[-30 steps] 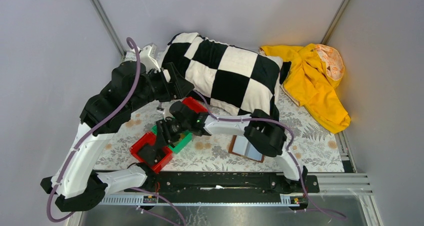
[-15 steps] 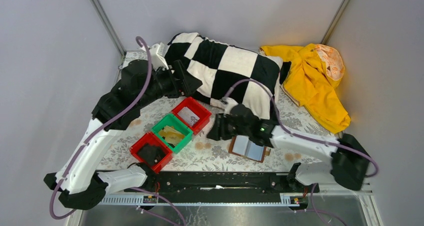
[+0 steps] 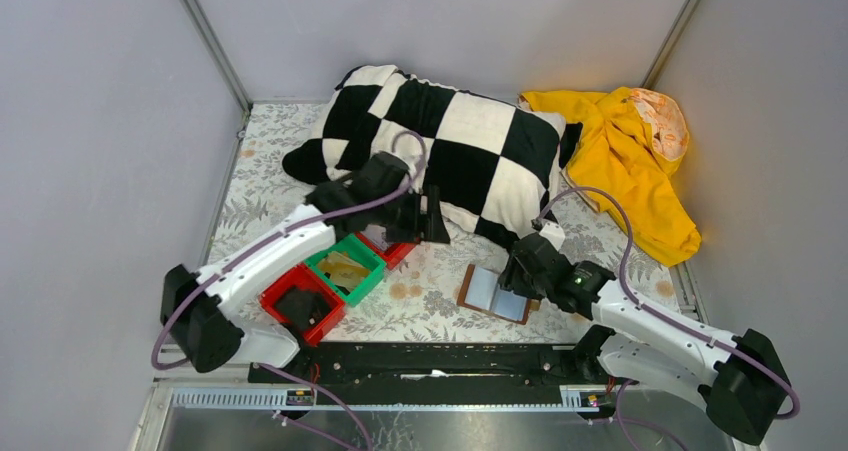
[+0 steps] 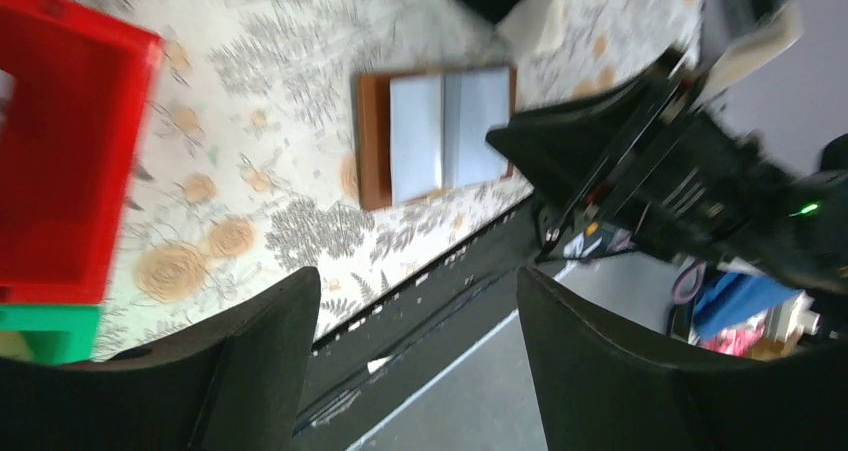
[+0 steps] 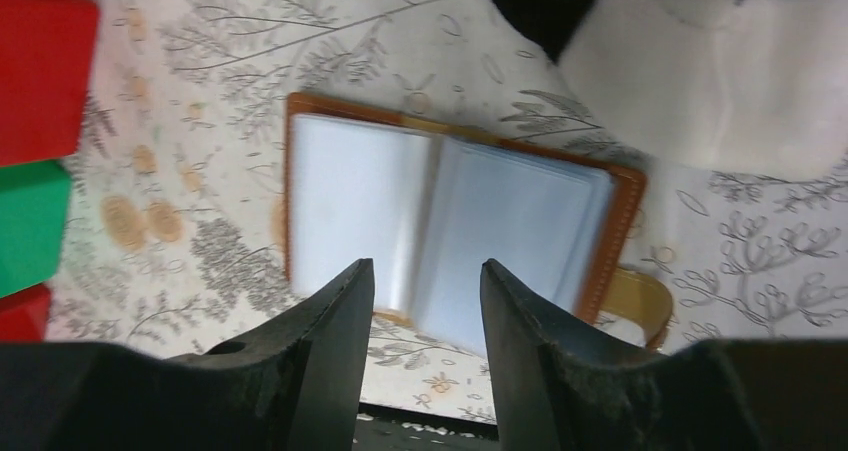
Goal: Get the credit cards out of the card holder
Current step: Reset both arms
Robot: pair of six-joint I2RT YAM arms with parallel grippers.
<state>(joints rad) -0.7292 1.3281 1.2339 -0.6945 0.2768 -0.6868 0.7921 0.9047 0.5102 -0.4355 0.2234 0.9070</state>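
— Biggest change?
— Swung the right arm away from the green bin (image 3: 345, 269); parked the right claw (image 5: 425, 271) over the card holder (image 5: 450, 231), half spread, gripping nothing. Brought the left claw (image 4: 418, 281) in past the red bin (image 4: 60, 151), wide open, empty too.
— Meaning?
— Probably lining up another pull. Cannot tell whether cards remain in those pale sleeves.
— Room?
— Hemmed behind by the checkered pillow (image 3: 450, 141). Found the holder lying open and flat near the surface's (image 3: 620, 261) front edge. Free ground leftward, toward the bins.

Card holder (image 3: 493, 293) lies right of bins (image 3: 366, 285), before the pillow (image 3: 450, 141)
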